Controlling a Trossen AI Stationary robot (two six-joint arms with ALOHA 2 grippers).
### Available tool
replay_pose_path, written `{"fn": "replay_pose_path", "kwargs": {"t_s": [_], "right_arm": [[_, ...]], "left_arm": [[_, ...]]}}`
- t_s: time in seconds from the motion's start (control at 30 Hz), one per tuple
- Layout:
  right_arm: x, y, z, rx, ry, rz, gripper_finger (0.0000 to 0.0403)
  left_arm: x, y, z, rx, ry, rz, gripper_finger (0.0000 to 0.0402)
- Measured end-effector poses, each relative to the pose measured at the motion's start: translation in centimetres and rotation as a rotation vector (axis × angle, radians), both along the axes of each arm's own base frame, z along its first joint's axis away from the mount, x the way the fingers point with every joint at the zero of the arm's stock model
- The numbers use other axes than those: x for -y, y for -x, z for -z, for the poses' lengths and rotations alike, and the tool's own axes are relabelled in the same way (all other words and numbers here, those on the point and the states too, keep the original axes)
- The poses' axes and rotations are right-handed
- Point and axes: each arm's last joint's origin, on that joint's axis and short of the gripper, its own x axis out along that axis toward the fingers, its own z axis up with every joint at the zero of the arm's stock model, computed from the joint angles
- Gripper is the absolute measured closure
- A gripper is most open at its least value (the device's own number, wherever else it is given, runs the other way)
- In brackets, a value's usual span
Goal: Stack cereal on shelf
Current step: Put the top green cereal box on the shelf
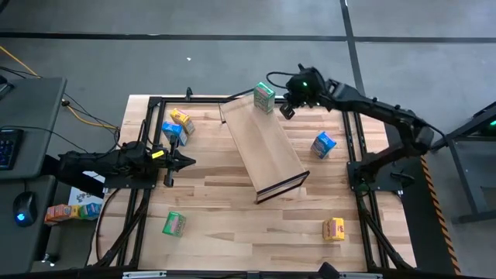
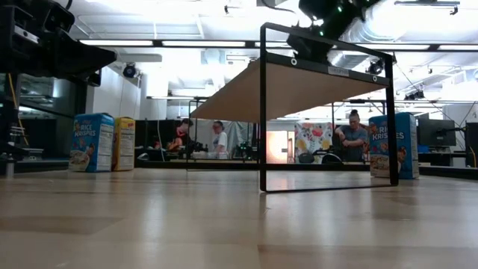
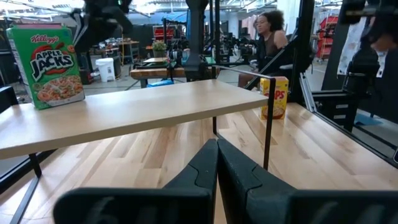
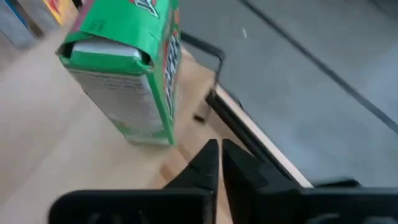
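Observation:
The shelf (image 1: 263, 147) is a light-wood board on a thin dark frame, lying slantwise mid-table. One green cereal box (image 1: 264, 97) stands upright on its far end, also seen in the right wrist view (image 4: 124, 81) and the left wrist view (image 3: 46, 65). My right gripper (image 1: 288, 108) (image 4: 219, 149) is shut and hovers just right of that box, over the shelf's far edge, apart from it. My left gripper (image 1: 186, 161) (image 3: 217, 152) is shut and waits at the table's left, pointing at the shelf. On the tabletop stand a blue (image 1: 172, 132) and a yellow box (image 1: 182, 118) at the far left, a blue box (image 1: 324, 144) at the right, a yellow box (image 1: 334, 229) and a green box (image 1: 174, 223) near the front.
Dark frame rails (image 1: 360, 147) run along the table's left and right sides. In the low view the shelf's dark frame end (image 2: 263, 112) stands on the tabletop. More boxes (image 1: 66, 211) lie on a side stand off the table's left. People (image 2: 351, 134) are in the room behind.

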Motion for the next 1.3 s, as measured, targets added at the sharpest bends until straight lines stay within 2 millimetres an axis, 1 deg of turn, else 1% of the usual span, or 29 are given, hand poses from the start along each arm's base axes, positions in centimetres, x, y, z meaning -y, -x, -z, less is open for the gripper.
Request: {"fn": "replay_pose_path", "kwargs": {"t_s": [0.1, 0.17, 0.23, 0.3, 0.43, 0.6, 0.9, 1.3], "right_arm": [[-0.2, 0.2, 1.6, 0.118, 0.034, -0.007, 0.0388], [-0.3, 0.2, 2.6, 0.187, 0.051, -0.015, 0.0393], [-0.3, 0.2, 3.5, 0.219, 0.058, -0.017, 0.0400], [-0.3, 0.2, 3.9, 0.237, 0.071, -0.010, 0.0399], [-0.2, 0.2, 4.0, 0.262, 0.072, 0.010, 0.0402], [-0.3, -0.1, 3.8, 0.298, 0.071, -0.008, 0.0402], [0.1, -0.7, 4.8, 0.296, 0.029, 0.011, 0.0403], [-0.1, -0.8, 4.7, 0.323, -0.006, -0.042, 0.0403]], "left_arm": [[0.0, 0.0, 0.0, 0.000, 0.000, 0.000, 0.0398], [0.0, 0.0, 0.0, 0.000, 0.000, 0.000, 0.0398], [0.0, 0.0, 0.0, 0.000, 0.000, 0.000, 0.0398], [0.0, 0.0, 0.0, 0.000, 0.000, 0.001, 0.0398], [0.0, 0.0, 0.0, 0.000, 0.000, 0.000, 0.0398], [0.0, 0.0, 0.0, 0.000, 0.000, 0.000, 0.0398], [0.0, 0.0, 0.0, 0.000, 0.000, 0.000, 0.0398], [0.0, 0.0, 0.0, 0.000, 0.000, 0.000, 0.0398]]}}
